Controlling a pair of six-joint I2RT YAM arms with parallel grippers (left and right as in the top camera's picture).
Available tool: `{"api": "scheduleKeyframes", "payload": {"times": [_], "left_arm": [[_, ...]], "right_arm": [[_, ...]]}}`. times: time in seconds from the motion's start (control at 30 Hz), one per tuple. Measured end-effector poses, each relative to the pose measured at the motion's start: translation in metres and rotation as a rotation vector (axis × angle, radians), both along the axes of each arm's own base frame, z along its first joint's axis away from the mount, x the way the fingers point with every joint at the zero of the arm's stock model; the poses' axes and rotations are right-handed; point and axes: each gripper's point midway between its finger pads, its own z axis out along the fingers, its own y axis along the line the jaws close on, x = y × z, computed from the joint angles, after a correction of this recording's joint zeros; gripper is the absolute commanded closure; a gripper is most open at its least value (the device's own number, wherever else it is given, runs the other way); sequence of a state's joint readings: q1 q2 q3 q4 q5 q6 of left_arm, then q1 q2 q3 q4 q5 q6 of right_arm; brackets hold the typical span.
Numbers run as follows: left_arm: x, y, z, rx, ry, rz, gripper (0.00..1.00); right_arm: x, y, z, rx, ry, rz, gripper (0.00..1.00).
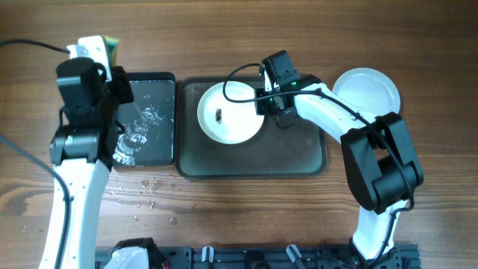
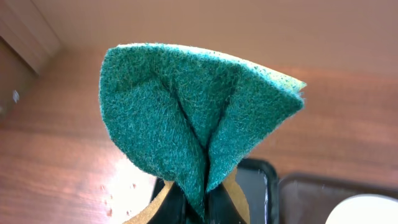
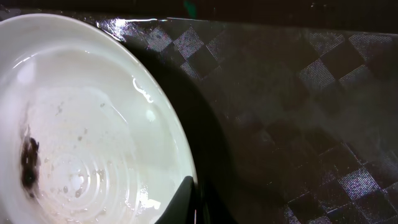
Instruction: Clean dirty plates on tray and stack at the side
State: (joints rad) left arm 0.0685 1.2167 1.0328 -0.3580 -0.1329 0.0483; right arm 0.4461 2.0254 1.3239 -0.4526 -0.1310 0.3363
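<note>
A white plate point(image 1: 230, 112) with a dark smear near its centre lies on the left part of the dark grey-green tray point(image 1: 299, 149). My right gripper point(image 1: 267, 101) is shut on this plate's right rim. In the right wrist view one finger point(image 3: 196, 199) lies over the rim of the plate point(image 3: 81, 124), with the tray point(image 3: 298, 112) beneath. My left gripper point(image 1: 104, 56) is at the far left and is shut on a folded green sponge point(image 2: 193, 112), pinched between its fingers point(image 2: 202, 202). A clean white plate sits on the table right of the tray.
A narrower black glossy tray point(image 1: 146, 119) with water on it lies left of the grey tray; it also shows in the left wrist view point(image 2: 255, 183). Water drops point(image 1: 146, 190) dot the table in front of it. A black rack point(image 1: 246, 258) runs along the front edge.
</note>
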Motion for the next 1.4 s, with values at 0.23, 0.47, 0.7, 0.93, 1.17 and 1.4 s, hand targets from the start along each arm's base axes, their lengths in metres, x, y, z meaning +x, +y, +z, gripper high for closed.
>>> {"api": "scheduleKeyframes", "payload": {"times": [0.23, 0.47, 0.7, 0.93, 1.17, 1.4], "left_arm": [[0.010, -0.017, -0.069, -0.074, 0.203, -0.081, 0.96], [0.015, -0.024, -0.153, -0.129, 0.424, -0.110, 0.96], [0.009, -0.027, -0.218, -0.160, 0.583, -0.112, 0.96], [0.009, -0.027, -0.236, -0.165, 0.614, -0.111, 0.96], [0.010, -0.027, -0.234, -0.163, 0.607, -0.111, 0.96], [0.020, -0.026, -0.179, -0.145, 0.464, -0.119, 0.96]], "right_arm": [[0.000, 0.001, 0.000, 0.003, -0.001, 0.001, 0.95], [0.001, 0.001, 0.000, 0.005, -0.003, 0.002, 0.94], [0.001, 0.001, 0.000, 0.004, -0.003, 0.001, 0.94], [0.001, 0.001, 0.000, 0.005, -0.003, 0.001, 0.94], [0.001, 0.001, 0.000, 0.005, -0.003, 0.001, 0.94], [0.001, 0.001, 0.000, 0.005, -0.004, 0.001, 0.94]]}}
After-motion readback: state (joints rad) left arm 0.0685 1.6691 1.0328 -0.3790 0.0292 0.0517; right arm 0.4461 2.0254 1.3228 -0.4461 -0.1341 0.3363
